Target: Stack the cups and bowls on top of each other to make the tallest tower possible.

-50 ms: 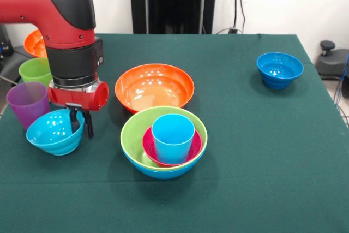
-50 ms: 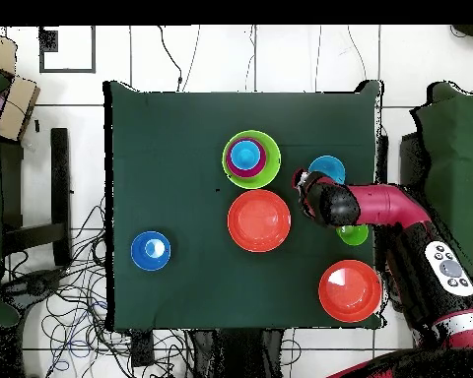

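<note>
Two black fingers (image 1: 88, 125) of the Sawyer's gripper (image 1: 80, 125) stood slightly parted astride the near-right rim of the cyan small bowl (image 1: 54, 131), one finger inside the bowl and the other just outside its wall; whether they were pressing on the rim could not be told. That bowl sat tilted at the left of the green-clothed table (image 1: 262, 151) in the front view, touching or just beside the purple cup (image 1: 27, 103), with the lime green cup (image 1: 36, 71) behind it and one large orange bowl (image 1: 34, 43) further back, partly hidden by the red and black arm (image 1: 60, 9). At the middle of the table stood the tower (image 1: 163, 141): a large blue bowl (image 1: 161, 172) at the base, a large lime green bowl (image 1: 132, 132) nested in it, a magenta small bowl (image 1: 150, 148) inside that, and the light blue cup (image 1: 173, 136) upright in the centre. A second large orange bowl (image 1: 154, 86) rested just behind the tower, close to it. A dark blue small bowl (image 1: 280, 69) sat alone, well apart, toward the far right corner. From overhead, the arm (image 2: 378, 207) reached in from the right side, covering part of the cyan bowl (image 2: 328, 167) and most of the cups beside it, while the tower (image 2: 251, 158) and the orange bowl (image 2: 258, 220) lay nearly touching.
</note>
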